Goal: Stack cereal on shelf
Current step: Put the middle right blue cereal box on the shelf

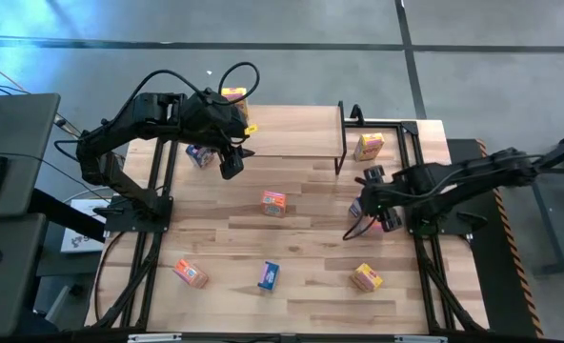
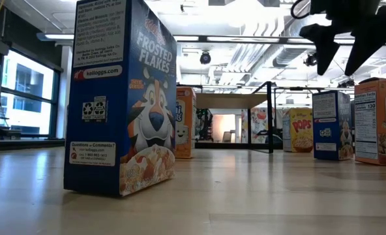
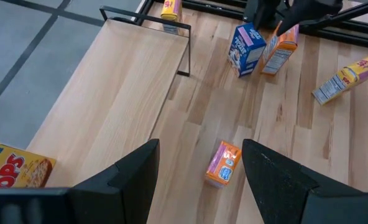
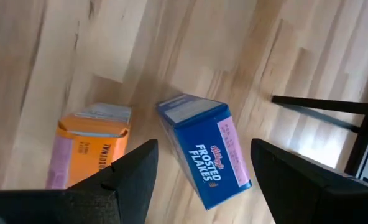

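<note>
- Right gripper (image 4: 199, 180), fingers spread and holding nothing, hovers directly above an upright blue cereal box (image 4: 206, 149) near the table's (image 1: 311, 295) right edge.
- Left gripper (image 3: 199, 168), also spread and holding nothing, hangs beside the shelf (image 1: 292, 133).

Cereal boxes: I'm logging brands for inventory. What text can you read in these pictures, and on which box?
"FROSTED FLAKES", "kellogg's.com", "Questions or Comments?": near blue box, low view.
"POPS": yellow box beyond the shelf.
"130": orange box at the right edge, on its nutrition panel.
"FROSTED FLAKES": blue box, right wrist view.
"OPS": yellow box, left wrist view.
All other fine print is too small to read.
</note>
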You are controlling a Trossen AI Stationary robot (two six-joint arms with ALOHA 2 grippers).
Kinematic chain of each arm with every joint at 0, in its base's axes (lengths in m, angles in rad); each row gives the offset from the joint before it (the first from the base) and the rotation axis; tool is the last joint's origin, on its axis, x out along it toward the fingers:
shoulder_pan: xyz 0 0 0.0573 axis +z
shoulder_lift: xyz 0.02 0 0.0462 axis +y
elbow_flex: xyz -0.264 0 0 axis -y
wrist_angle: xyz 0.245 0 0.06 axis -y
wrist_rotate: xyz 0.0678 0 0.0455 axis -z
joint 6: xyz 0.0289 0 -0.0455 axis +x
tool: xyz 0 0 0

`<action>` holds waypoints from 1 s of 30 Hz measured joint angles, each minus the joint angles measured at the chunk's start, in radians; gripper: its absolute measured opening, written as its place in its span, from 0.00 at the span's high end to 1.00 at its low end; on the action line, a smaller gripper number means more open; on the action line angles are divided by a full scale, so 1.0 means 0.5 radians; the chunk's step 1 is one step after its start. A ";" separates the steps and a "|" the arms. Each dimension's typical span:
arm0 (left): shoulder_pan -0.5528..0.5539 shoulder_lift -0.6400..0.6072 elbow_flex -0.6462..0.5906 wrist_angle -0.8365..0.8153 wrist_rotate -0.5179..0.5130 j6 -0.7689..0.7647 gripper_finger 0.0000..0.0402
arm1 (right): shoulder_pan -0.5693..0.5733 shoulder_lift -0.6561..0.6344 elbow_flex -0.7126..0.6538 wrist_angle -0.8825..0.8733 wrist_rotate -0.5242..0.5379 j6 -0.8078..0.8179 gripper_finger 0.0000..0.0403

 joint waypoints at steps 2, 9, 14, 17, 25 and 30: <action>0.001 0.000 0.000 0.000 0.000 0.000 0.45 | 0.001 0.039 0.000 -0.003 0.003 -0.029 0.38; 0.001 0.001 0.000 0.002 0.000 0.000 0.45 | -0.063 0.159 0.000 -0.019 0.037 -0.083 0.38; 0.001 0.001 -0.001 0.002 0.000 0.000 0.45 | -0.146 0.219 0.000 -0.020 0.061 -0.133 0.38; 0.001 0.002 -0.001 0.002 0.000 0.000 0.45 | -0.190 0.248 0.002 -0.022 0.016 -0.137 0.38; 0.001 0.002 -0.001 0.001 0.000 0.001 0.45 | -0.235 0.274 0.008 -0.046 -0.069 -0.177 0.38; 0.001 0.002 -0.002 0.001 0.000 0.051 0.45 | -0.235 0.261 0.005 -0.053 -0.089 -0.176 0.38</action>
